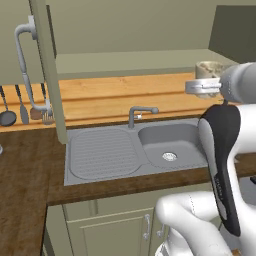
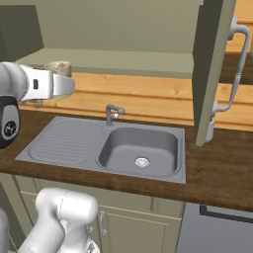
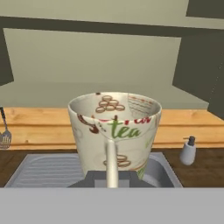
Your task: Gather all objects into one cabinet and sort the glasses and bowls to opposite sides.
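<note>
A cream cup point(image 3: 114, 131) printed with "tea" and brown speckles is one of the glasses. It hangs upright over the sink, with my gripper point(image 3: 111, 151) shut on its handle. From the left base view the cup point(image 1: 209, 69) sits just beyond my gripper point(image 1: 204, 80), at the right above the counter. The right base view has the cup point(image 2: 58, 68) and gripper point(image 2: 52, 79) at the left. The olive-green cabinet stands open above, its door point(image 1: 47, 70) swung out with a pale tube handle point(image 1: 22, 60). The inner shelf point(image 2: 123, 59) lies behind the cup. The bowls are out of view.
A grey sink point(image 1: 170, 145) with drainboard and faucet point(image 1: 137, 115) lies below the arm. Utensils point(image 1: 10, 115) hang at the left wall. A soap dispenser point(image 3: 188, 151) stands right of the sink. The open cabinet door point(image 2: 212, 69) juts out on the right.
</note>
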Available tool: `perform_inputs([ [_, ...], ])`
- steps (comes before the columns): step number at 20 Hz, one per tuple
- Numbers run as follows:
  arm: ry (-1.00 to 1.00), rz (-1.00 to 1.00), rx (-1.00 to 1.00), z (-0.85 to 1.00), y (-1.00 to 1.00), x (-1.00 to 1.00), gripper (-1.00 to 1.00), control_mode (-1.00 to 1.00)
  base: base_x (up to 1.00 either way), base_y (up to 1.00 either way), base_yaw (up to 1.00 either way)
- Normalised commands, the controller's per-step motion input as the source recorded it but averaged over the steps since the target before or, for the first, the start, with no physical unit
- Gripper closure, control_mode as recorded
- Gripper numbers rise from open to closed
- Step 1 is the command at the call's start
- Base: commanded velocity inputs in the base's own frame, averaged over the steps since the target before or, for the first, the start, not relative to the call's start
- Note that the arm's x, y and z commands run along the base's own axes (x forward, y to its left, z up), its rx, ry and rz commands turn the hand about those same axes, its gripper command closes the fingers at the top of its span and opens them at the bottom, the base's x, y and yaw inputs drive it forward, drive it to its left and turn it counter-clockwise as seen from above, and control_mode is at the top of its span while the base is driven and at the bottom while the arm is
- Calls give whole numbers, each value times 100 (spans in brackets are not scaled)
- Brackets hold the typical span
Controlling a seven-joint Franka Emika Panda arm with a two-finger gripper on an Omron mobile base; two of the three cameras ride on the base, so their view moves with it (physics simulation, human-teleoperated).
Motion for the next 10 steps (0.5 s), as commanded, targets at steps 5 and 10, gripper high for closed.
perform_inputs([
  [5,0,9,0,-3,8,-3,100,-100,0,0,0],
  [10,0,1,0,-21,0,-1,100,-100,0,0,0],
])
